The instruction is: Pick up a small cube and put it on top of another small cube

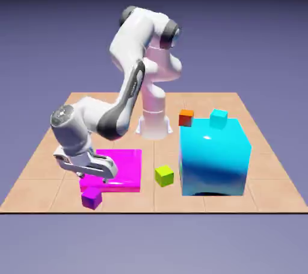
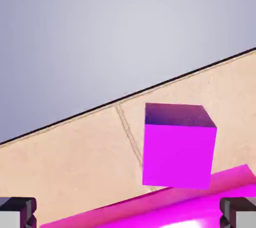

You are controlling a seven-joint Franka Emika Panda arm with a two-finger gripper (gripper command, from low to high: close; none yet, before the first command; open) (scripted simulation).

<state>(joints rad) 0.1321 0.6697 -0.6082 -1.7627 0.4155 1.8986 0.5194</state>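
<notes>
The small purple cube (image 1: 91, 198) sits on the table at the near edge, just in front of the flat magenta slab (image 1: 123, 167). In the hand view the purple cube (image 2: 177, 146) shows right of centre, beyond the slab's edge (image 2: 150, 209). My gripper (image 1: 91, 176) hovers above the slab's near-left corner, a little above and behind the purple cube. It is open, its grey fingertips (image 2: 17, 212) far apart with nothing between them. The lime cube (image 1: 164, 175) rests on the table between the slab and the big cyan cube.
A big glossy cyan cube (image 1: 213, 157) stands at the exterior view's right, with a small cyan cube (image 1: 218, 118) on its top. A small orange cube (image 1: 186, 117) lies on the big cube too. The table's near edge (image 2: 125, 99) runs close in front of the purple cube.
</notes>
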